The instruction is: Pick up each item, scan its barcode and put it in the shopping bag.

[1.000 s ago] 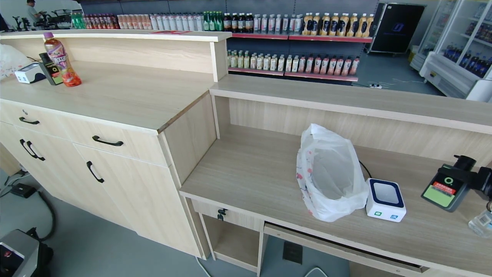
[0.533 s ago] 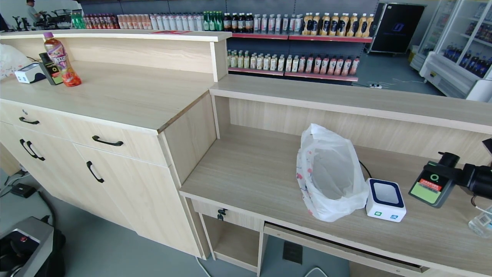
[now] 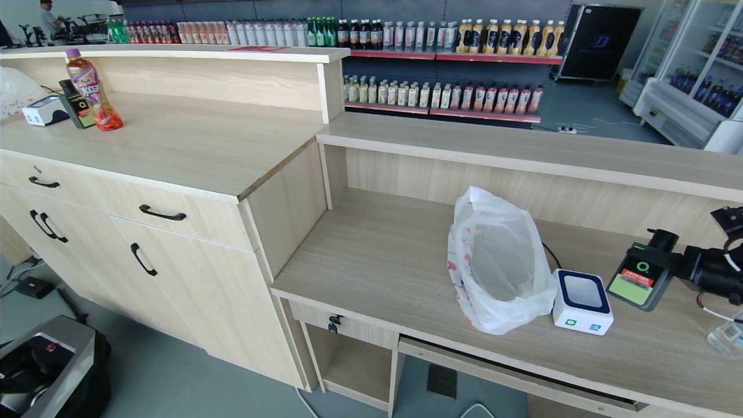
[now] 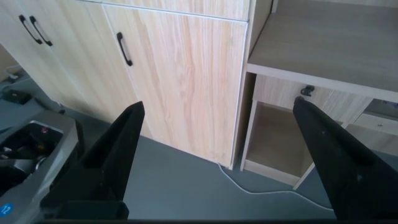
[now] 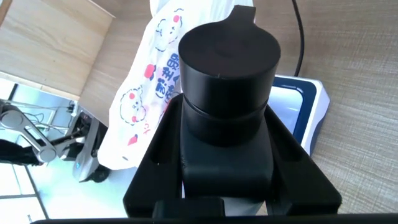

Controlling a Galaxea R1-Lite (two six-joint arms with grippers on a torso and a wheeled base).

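My right gripper is shut on a black bottle with a green and red label, holding it tilted just above the low counter, to the right of the white scanner. In the right wrist view the bottle's black cap fills the middle between the gripper fingers, with the scanner and the bag beyond it. The white shopping bag stands open to the left of the scanner. My left gripper hangs open and empty, high up, facing the cabinet doors.
A clear bottle lies at the counter's right edge. On the higher counter at the left stand a pink drink bottle, a second scanner and a black box. A raised ledge runs behind the low counter.
My right gripper has carried the black bottle leftward, closer to the scanner. Bag and scanner have stayed put.
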